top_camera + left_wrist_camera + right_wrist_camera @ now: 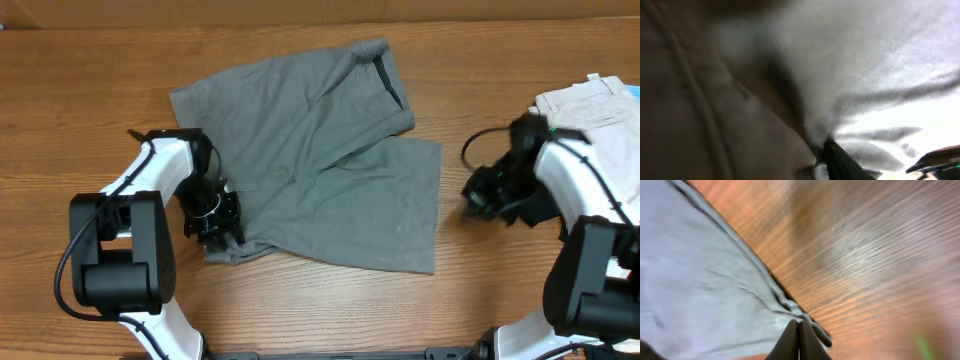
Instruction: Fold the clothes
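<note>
The grey shorts (320,170) lie spread out in the middle of the wooden table (80,120). The left gripper (214,216) is at their near left corner, on bunched cloth; I cannot tell how far it is open. The right gripper (799,326) is fully closed and holds nothing, just beside their right edge.

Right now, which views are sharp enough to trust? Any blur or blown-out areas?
Overhead: sharp except for the motion-blurred right gripper, and evenly lit, with the grey shorts and the wooden table both clear. Left wrist: pressed too close to the fabric, out of focus throughout, right side washed out almost white. Right wrist: soft, wood grain smeared, but the shorts' edge and the closed right gripper are readable.
</note>
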Action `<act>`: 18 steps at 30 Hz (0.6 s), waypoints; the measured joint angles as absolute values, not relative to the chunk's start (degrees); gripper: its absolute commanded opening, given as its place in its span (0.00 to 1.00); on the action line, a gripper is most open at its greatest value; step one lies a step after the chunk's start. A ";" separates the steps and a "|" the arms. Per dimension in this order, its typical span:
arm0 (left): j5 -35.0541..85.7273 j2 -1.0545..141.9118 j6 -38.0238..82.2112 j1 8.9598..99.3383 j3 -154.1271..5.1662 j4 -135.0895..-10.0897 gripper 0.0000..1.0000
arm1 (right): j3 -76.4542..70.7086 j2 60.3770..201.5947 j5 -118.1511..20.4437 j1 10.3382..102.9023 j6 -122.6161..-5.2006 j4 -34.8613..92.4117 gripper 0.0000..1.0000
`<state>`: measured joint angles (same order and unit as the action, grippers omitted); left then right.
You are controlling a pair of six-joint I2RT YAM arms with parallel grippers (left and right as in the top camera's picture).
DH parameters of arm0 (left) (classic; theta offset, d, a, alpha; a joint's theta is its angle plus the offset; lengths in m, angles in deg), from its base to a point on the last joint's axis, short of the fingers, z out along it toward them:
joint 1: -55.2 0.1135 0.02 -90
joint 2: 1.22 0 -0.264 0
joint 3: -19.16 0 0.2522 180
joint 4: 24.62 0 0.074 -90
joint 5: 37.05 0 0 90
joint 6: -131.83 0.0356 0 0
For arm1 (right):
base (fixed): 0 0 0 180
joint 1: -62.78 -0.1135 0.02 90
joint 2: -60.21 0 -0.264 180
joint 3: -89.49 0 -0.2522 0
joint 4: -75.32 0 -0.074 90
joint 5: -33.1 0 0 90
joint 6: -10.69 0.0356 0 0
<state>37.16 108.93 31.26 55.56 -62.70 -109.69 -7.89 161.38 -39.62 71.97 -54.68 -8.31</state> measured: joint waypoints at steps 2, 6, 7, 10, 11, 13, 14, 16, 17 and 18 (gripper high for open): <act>38.93 108.93 31.57 54.77 -65.15 -111.42 1.00 | -3.17 161.38 -40.41 72.11 -55.67 -11.06 0.04; 42.19 107.77 31.33 54.40 -70.00 -112.99 1.00 | 2.49 161.38 -41.08 70.60 -58.25 -14.05 0.33; 42.98 106.98 31.37 54.42 -70.79 -113.36 1.00 | 2.84 161.38 -41.24 69.94 -58.68 -14.43 0.46; 45.03 104.95 31.26 54.60 -71.99 -114.17 1.00 | 2.86 161.40 -41.48 67.78 -60.32 -15.21 0.72; 45.66 104.62 31.22 54.86 -72.12 -114.52 1.00 | 2.86 161.40 -41.43 67.04 -60.65 -15.19 0.77; 46.52 104.54 31.11 55.34 -72.08 -114.98 1.00 | 2.76 161.40 -41.46 65.77 -60.94 -15.17 0.79; 46.84 104.54 31.04 55.67 -71.90 -114.89 1.00 | 2.69 161.40 -41.46 65.35 -61.09 -15.12 0.82; 47.37 104.51 31.04 56.17 -71.11 -114.59 1.00 | 1.92 161.40 -41.50 63.89 -61.26 -14.95 0.85; 47.70 104.51 31.02 56.43 -70.22 -113.89 1.00 | 1.23 161.40 -41.52 63.17 -61.35 -14.82 0.89; 47.98 104.54 31.00 56.63 -69.23 -113.12 1.00 | 0.13 161.40 -41.50 62.14 -61.20 -14.62 1.00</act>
